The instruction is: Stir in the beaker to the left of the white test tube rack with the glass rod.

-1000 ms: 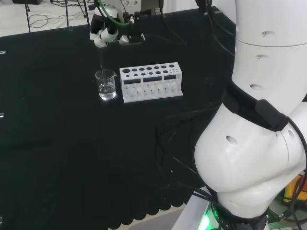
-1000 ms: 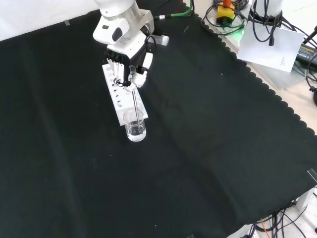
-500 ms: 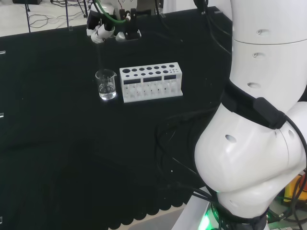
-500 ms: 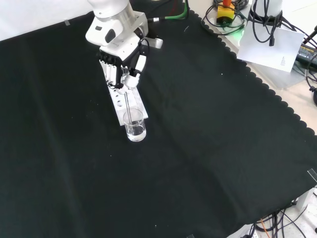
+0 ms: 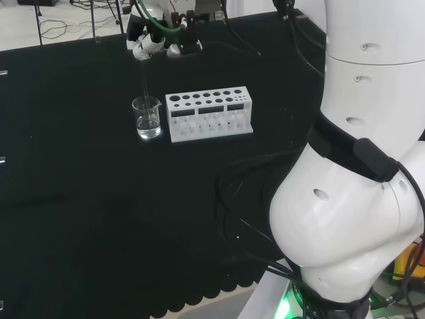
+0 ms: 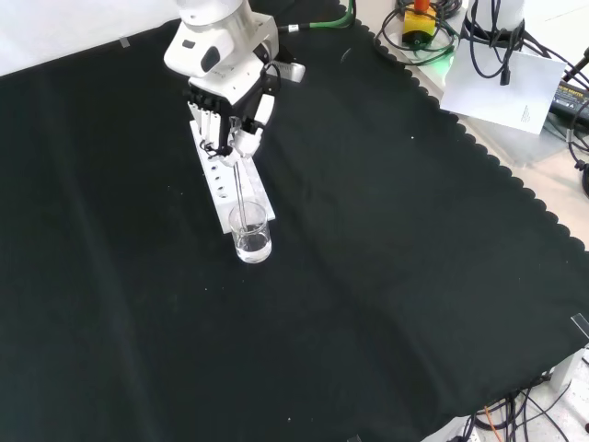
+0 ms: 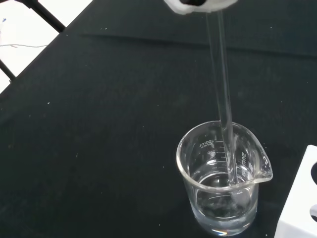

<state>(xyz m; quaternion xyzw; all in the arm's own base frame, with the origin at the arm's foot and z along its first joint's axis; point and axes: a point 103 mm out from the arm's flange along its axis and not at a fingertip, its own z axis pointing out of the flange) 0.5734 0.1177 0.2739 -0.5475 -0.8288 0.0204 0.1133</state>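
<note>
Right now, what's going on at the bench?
The hand is curled round the top of a glass rod and holds it nearly upright, with the lower end dipped into the clear liquid in the beaker. The beaker stands on the black cloth close beside one end of the white test tube rack. Stirring looks to be under way.

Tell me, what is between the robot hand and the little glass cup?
The glass rod. In the front view it runs straight down from the robot hand, which pinches its top, into the beaker. The wrist view shows its lower end inside the beaker.
</note>
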